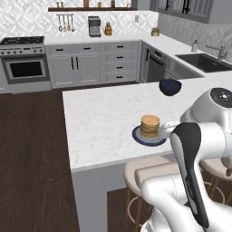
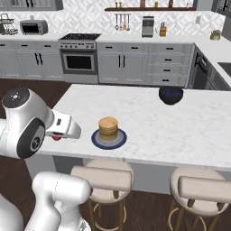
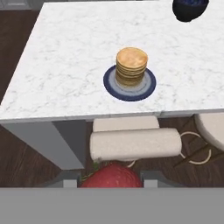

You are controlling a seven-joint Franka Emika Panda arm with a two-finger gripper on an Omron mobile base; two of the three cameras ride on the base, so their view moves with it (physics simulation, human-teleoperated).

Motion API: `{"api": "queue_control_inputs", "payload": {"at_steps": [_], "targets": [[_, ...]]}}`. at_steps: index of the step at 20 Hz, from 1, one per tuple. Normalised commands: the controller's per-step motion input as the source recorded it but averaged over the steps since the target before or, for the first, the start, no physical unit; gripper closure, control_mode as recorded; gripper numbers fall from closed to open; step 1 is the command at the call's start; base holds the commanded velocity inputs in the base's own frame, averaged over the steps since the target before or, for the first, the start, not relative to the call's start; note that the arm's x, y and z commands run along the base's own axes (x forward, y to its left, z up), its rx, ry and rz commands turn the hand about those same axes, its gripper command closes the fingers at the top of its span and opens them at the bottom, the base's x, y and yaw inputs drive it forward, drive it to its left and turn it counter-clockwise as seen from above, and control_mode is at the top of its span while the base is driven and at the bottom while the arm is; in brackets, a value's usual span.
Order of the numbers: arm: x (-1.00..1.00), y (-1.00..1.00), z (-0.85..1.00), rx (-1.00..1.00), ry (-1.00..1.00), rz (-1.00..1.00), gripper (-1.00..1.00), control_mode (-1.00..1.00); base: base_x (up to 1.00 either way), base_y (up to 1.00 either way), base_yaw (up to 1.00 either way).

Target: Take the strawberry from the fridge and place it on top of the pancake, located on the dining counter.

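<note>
end effector (image 3: 111, 181) grips strawberry (image 3: 111, 177), near pancake (image 3: 131, 64).

The arm is folded high, its forearm reaching level toward the pancake (image 2: 108, 128) from the stool side of the counter. The gripper (image 3: 111, 180) sits short of the pancake, off the counter's near edge, its jaws clamped on the strawberry (image 3: 112, 176), which shows red between them.
</note>
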Motion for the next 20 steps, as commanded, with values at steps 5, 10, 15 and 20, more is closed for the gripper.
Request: {"api": "queue_control_inputs", "payload": {"at_steps": [5, 10, 15, 20], "targets": [[0.00, 0.00, 0.00, 0.00, 0.00, 0.00, 1.00, 1.00, 0.24, -0.01, 0.00], [0.51, 0.00, 0.13, 0.00, 0.06, -0.05, 1.00, -1.00, 0.08, 0.00, 0.00], [0.99, -0.09, 0.03, 0.00, 0.12, -0.02, 1.00, -1.00, 0.00, 0.00, 0.00], [1.00, -0.33, -0.01, 0.00, 0.07, 0.02, 1.00, -1.00, 0.00, 0.00, 0.00]]}}
